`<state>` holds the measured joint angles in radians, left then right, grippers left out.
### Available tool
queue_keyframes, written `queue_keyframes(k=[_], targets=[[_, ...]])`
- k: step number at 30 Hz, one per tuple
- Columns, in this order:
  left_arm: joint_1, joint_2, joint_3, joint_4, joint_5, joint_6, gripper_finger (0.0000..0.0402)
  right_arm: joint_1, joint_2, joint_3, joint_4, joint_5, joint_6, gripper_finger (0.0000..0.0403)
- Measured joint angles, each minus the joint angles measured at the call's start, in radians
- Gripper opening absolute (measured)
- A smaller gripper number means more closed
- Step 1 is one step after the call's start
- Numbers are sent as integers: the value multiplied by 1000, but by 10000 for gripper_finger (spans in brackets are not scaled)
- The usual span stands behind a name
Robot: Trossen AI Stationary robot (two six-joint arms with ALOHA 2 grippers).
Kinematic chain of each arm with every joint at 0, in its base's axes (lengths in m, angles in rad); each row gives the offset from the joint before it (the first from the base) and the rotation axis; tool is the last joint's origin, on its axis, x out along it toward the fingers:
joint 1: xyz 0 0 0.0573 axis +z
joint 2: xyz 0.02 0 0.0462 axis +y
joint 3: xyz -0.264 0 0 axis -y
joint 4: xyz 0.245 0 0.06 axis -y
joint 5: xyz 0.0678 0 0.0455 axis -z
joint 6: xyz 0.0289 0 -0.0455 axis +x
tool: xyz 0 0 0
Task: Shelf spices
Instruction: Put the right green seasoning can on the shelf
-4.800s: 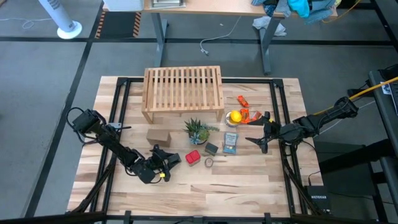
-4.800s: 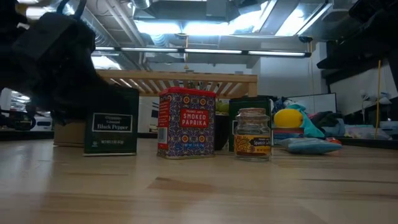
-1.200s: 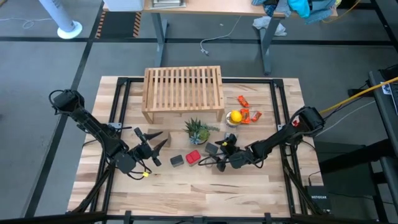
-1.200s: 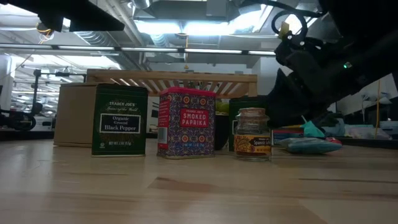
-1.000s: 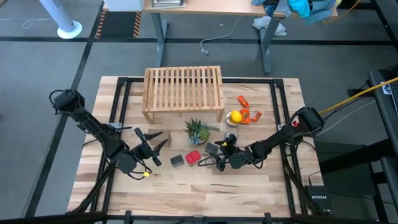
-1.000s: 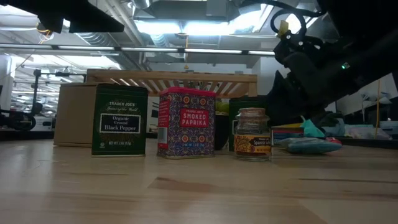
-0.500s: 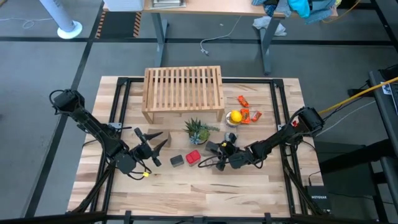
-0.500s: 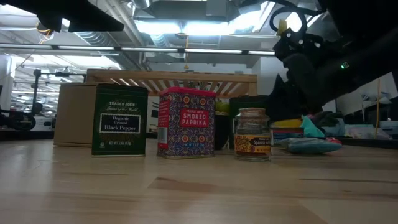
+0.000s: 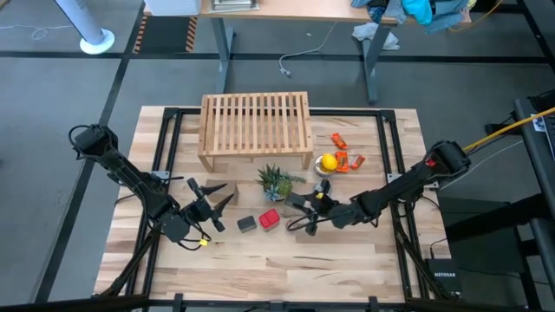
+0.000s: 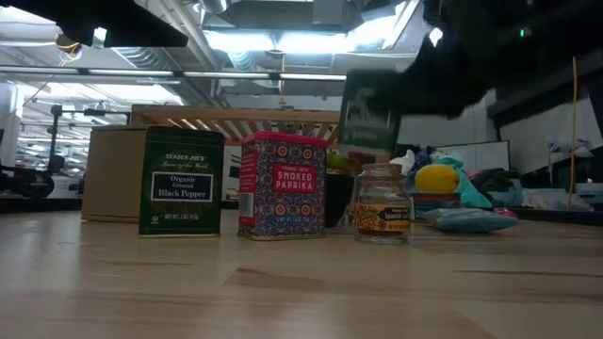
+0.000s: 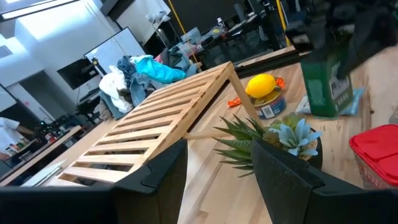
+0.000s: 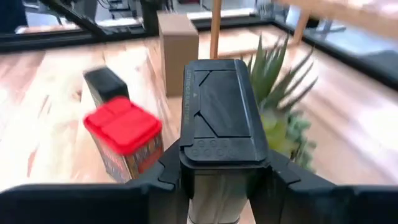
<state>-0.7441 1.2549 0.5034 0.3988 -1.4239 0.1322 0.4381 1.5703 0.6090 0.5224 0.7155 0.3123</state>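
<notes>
The right gripper (image 9: 299, 211) has its jaws clamped on a dark green tin (image 10: 369, 121) and it's up off the tabletop (image 9: 347, 260), hanging near the little succulent (image 9: 276, 182). The black pepper tin (image 10: 181, 194), red paprika tin (image 10: 283, 185) and small jar (image 10: 382, 202) are all down on the wood in a row, and the shelf (image 9: 256, 121) sits at the far side, well apart. To do this carry well I'd say keep the tin upright, lift it clear above the plant's leaves, swing round it, and set it flat on the slats, not on a gap. The left gripper (image 9: 208, 201) waits by the cardboard box (image 10: 113, 174), jaws apart and empty.
</notes>
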Motion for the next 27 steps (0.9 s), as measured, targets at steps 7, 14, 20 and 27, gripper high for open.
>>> queue_keyframes(k=[7, 14, 20, 27], targets=[[0, 0, 0, 0, 0, -2, 172, -66, -106, 0, 7, -1, -210, 119], [0, 0, 0, 0, 0, -2, 172, -288, -126, 4, 189, -332, -420, 119], [-19, 0, 0, 2, 0, -2, 172, -489, -126, 133, 147, -689, -464, 119], [-35, 0, 0, 6, 0, -4, 172, -613, -80, 382, -56, -913, -556, 119]])
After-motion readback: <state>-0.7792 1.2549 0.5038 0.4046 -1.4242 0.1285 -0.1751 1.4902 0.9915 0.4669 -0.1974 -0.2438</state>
